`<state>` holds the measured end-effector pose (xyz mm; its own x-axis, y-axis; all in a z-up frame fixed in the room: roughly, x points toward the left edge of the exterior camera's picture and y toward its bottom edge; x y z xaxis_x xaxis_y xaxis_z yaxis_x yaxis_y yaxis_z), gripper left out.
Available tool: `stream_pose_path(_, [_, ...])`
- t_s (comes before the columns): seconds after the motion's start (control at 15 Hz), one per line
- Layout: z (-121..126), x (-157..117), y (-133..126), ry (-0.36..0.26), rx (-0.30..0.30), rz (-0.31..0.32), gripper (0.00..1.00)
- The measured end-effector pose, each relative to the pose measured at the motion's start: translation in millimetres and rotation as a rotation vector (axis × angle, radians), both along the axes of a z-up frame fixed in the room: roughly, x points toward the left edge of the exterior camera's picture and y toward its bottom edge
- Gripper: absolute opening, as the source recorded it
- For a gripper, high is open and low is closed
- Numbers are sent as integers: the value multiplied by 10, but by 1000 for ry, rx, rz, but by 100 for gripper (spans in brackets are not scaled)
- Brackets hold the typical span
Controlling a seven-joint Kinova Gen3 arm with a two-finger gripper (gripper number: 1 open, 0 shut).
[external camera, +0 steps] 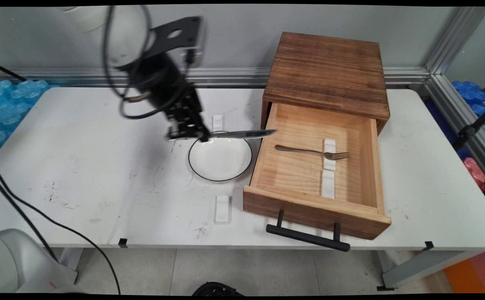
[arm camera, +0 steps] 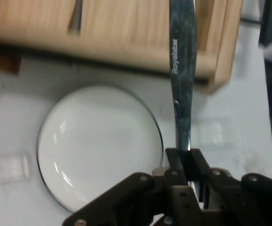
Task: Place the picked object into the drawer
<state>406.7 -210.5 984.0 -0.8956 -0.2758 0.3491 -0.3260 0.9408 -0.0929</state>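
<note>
Your gripper (external camera: 202, 136) hangs high above the tabletop, and its fingers (arm camera: 176, 162) are closed tight on the handle end of a table knife (external camera: 242, 134), with no gap showing on either side of the metal. The knife lies roughly level and reaches toward the open drawer (external camera: 267, 166), its tip just crossing the drawer's left wall. In the hand view you see the knife (arm camera: 182, 84) running straight up from the fingers, lettered along its length, with the plate (arm camera: 98, 146) below and to its left and the drawer's pale wood wall (arm camera: 126, 28) across the top. The plate sits on the tabletop (external camera: 79, 166) right beside the drawer's left wall, not quite touching it. Inside the drawer, to the plate's right, a fork (external camera: 313, 152) lies across the farther of two small white rests (external camera: 329, 154), tines pointing away from the plate; the nearer rest (external camera: 327, 184) is bare. The drawer is pulled out of a dark wooden cabinet (external camera: 327, 73) standing beyond the plate and to its right. Two more white rests lie on the tabletop, one just beyond the plate (external camera: 217, 122) and one on its near side (external camera: 222, 209).
</note>
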Motion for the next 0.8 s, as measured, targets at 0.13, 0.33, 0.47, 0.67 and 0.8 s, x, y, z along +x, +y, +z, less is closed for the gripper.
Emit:
stream_pose_path(0.13, [27,-215,-124,10,-11,-25,0])
stream_pose_path(0.33, [8,-630,-358,18,-28,-86,0])
stream_pose_path(0.47, [-34,-837,-475,18,-34,-117,0])
stream_pose_path(0.67, [-130,-1094,-619,11,-38,-156,0])
stream_pose_path(0.8, [-212,-1250,-705,6,-38,-180,0])
